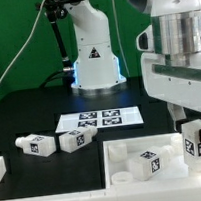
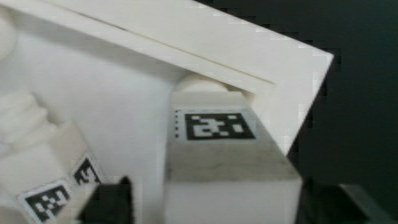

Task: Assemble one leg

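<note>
The marker board (image 1: 98,119) showed only in the exterior view. The wrist view showed the gripper (image 2: 222,203) open around the leg (image 2: 217,150) at the panel (image 2: 214,50) corner.

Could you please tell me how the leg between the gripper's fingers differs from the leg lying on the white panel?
The leg between the fingers stands upright at a corner of the panel; the loose leg lies on its side mid-panel. The upright leg sits between the open fingers; the loose leg is untouched. Both are stubby white blocks with a black-and-white tag.
</note>
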